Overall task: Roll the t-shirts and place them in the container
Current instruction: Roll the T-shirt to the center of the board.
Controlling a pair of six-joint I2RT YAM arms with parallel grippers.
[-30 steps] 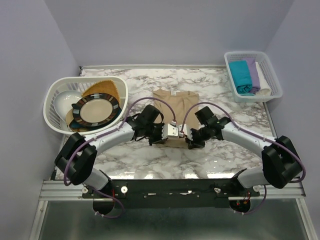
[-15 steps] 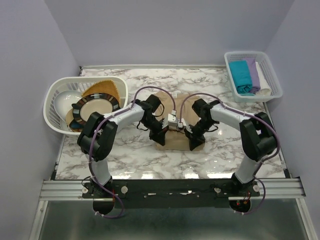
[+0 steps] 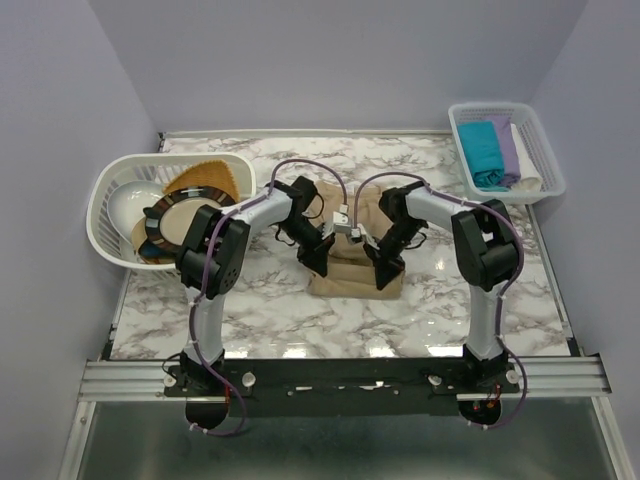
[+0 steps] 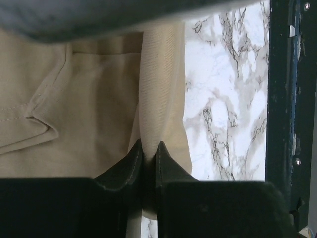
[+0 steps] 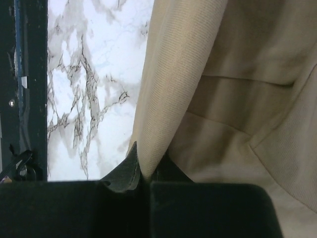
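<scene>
Bare marble runs along the near edge of the table (image 3: 270, 325), corner to corner. A round white basket (image 3: 108, 215) blocks the left edge; a lattice basket (image 3: 548, 160) fills the far right corner. At the middle the left arm (image 3: 255, 212) and right arm (image 3: 440, 207) arch over the beige t-shirt (image 3: 352, 284) — open marble flanks them.

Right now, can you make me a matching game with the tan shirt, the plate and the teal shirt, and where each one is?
Things:
1 tan shirt
2 plate
3 teal shirt

Places:
A in the square basket at the far right
B in the round basket on the left
C in the middle, pinched by the left gripper and the right gripper

Pairs: 1-C, 2-B, 3-A
</scene>
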